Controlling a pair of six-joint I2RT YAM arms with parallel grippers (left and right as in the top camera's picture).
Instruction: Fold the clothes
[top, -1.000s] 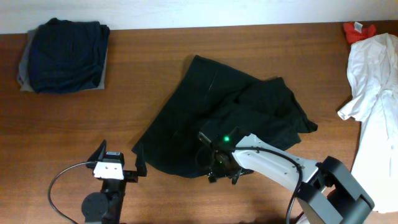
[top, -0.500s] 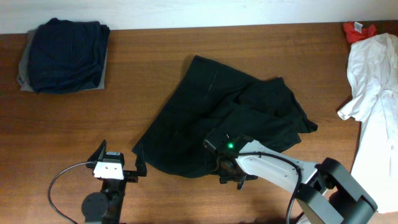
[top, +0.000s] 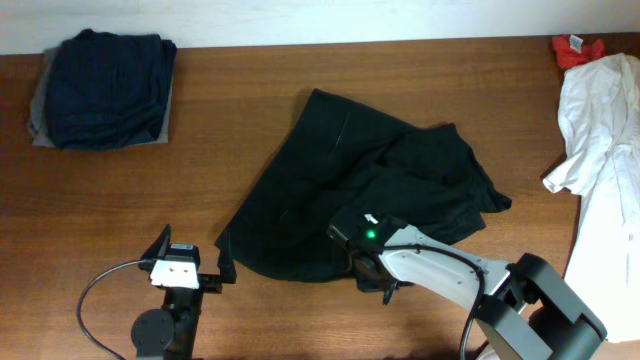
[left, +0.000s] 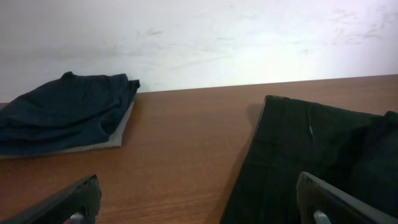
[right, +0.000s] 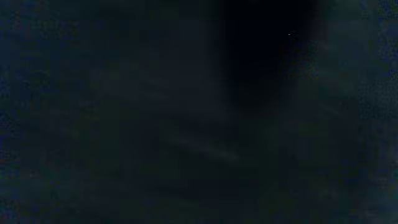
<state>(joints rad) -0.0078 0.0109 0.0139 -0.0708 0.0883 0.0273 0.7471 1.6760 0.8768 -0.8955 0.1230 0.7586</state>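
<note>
The big black garment (top: 360, 195) lies crumpled in the middle of the brown table (top: 250, 120). The right gripper (top: 368, 270) is down at the near edge of this black garment, with a small green light shining on its wrist. The right wrist camera shows only dark cloth filling the whole picture, and that gripper is closed. The left gripper (top: 193, 252) sits on the near left side of the black garment, just off its corner, with its fingers spread wide and nothing in them. Its wrist camera looks low across the table and shows the black garment's left edge (left: 311, 162) lying flat. Far to the left of the black garment is a folded navy garment (top: 105, 85) on top of a grey one (top: 38, 110). Only the view from above shows the white garment (top: 600, 150) far to the right, with a small red one (top: 573, 47) just behind it.
</note>
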